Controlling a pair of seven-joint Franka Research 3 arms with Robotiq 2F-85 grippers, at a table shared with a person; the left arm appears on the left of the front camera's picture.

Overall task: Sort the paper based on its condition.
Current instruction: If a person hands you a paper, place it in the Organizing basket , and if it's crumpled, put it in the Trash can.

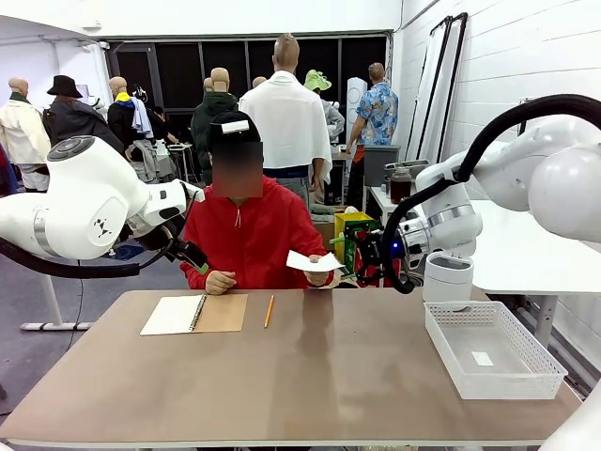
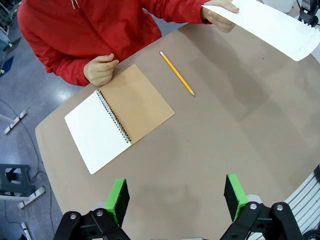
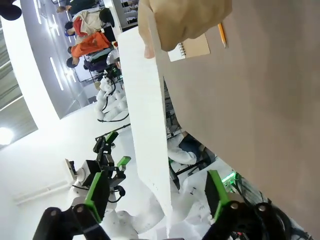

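Paper (image 3: 145, 115) offered by the person's hand (image 3: 185, 20) sits ungripped inside the open right tool (image 3: 156, 189); left tool (image 2: 175, 197) open too; apparently nothing sorted yet.

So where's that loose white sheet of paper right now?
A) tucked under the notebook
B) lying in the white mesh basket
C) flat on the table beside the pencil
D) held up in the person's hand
D: the person's hand grips the sheet of paper by one end, holding it in the air clear of the table.

Person's hand (image 3: 185, 20) holds paper (image 3: 142, 110) btwn R tool's (image 3: 156, 192) spread fingers (image 3: 97, 187).
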